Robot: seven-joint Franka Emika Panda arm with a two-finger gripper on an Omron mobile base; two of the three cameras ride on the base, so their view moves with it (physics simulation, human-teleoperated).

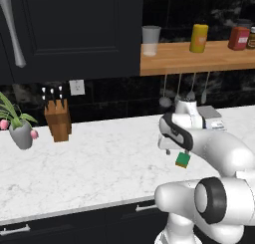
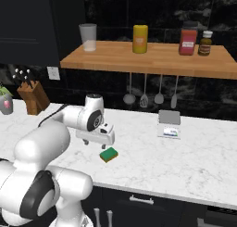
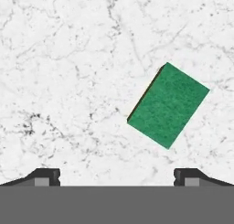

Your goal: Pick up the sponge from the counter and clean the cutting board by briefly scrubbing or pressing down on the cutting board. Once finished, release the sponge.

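Observation:
The sponge (image 3: 168, 105) lies flat on the white marble counter (image 3: 68, 58), green side up and turned at an angle. In the hand view it is ahead of my gripper (image 3: 116, 177) and off to the right. The two fingertips (image 3: 45, 176) stand wide apart with nothing between them, so the gripper is open. From the base the sponge (image 1: 182, 160) (image 2: 109, 154) shows its yellow-orange lower layer, just beyond and below my hand (image 1: 172, 147) (image 2: 99, 140), which hovers above the counter. The cutting board is out of view.
A knife block (image 1: 57, 119) (image 2: 32, 97) and a potted plant (image 1: 21, 133) stand at the far left. A grey-white scale (image 2: 169, 124) sits to the right by the wall. A wooden shelf (image 2: 148, 59) with a glass and jars hangs above, with utensils hung under it.

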